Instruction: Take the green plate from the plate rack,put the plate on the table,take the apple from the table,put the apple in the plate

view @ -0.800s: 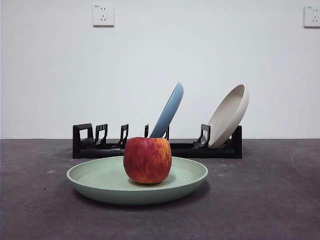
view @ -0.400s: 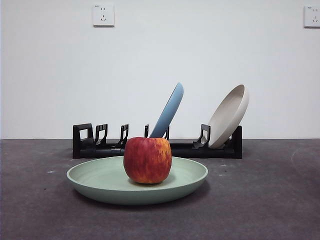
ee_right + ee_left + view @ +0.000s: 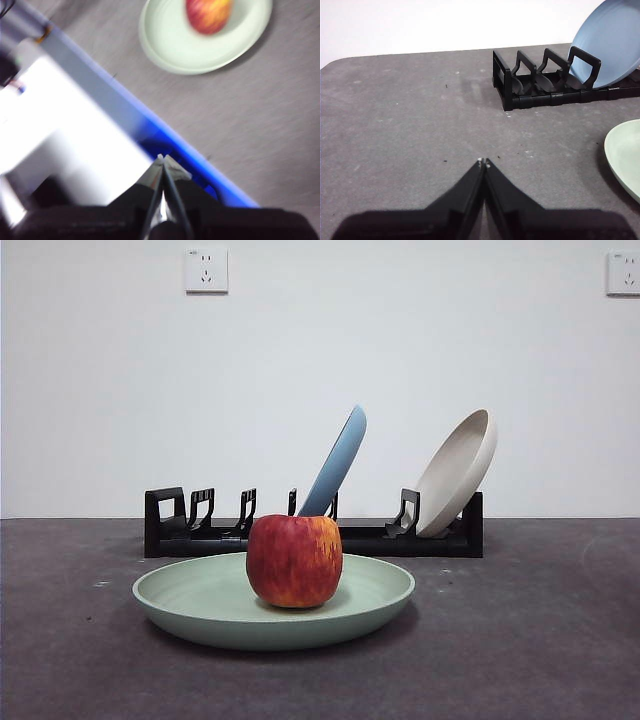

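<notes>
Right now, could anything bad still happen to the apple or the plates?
Maybe. The apple sits loose in the green plate, so a bump to the table could roll it off. The light blue plate and cream plate lean tilted in the plate rack; a knock might tip them.

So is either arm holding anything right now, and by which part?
Nothing is held. Both the left gripper and right gripper have their jaws shut on nothing; the apple sits free in the green plate.

You had the dark grey table (image 3: pixel 560 640) carrying the green plate (image 3: pixel 200 605) at its centre. The black plate rack (image 3: pixel 370 538) sat directly behind it, at twelve o'clock.
</notes>
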You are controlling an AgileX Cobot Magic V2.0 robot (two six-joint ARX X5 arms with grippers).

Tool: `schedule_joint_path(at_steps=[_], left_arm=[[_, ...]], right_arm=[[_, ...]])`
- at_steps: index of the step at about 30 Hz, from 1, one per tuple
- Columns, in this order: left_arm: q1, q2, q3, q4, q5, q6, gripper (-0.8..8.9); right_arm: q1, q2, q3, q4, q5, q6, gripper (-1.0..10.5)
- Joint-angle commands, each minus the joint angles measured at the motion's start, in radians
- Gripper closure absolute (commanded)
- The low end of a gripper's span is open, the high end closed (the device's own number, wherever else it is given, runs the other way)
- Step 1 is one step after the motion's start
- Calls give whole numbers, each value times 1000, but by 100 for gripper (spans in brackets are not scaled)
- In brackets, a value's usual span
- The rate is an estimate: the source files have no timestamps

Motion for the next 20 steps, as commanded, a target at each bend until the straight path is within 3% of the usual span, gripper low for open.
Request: schedule_joint_path(at_steps=[1, 6, 10, 12, 16, 20], left_arm=[[3, -2, -13, 0, 6, -11, 817], [3, -2, -13, 1, 6, -11, 817], [3, -2, -13, 1, 6, -11, 817], [3, -2, -13, 1, 6, -11, 817], [3, -2, -13, 1, 6, -11, 817], [3, -2, -13, 1, 6, -11, 817]], right_arm=[[-116, -36, 0, 58, 5, -89, 946], [-406, -111, -20, 189, 5, -114, 946], [-583, -178, -92, 317, 5, -151, 946], [-638, -230, -167, 428, -5, -152, 946], [-690, -346, -359, 659, -104, -150, 946], [-709, -456, -563, 842, -112, -145, 946]])
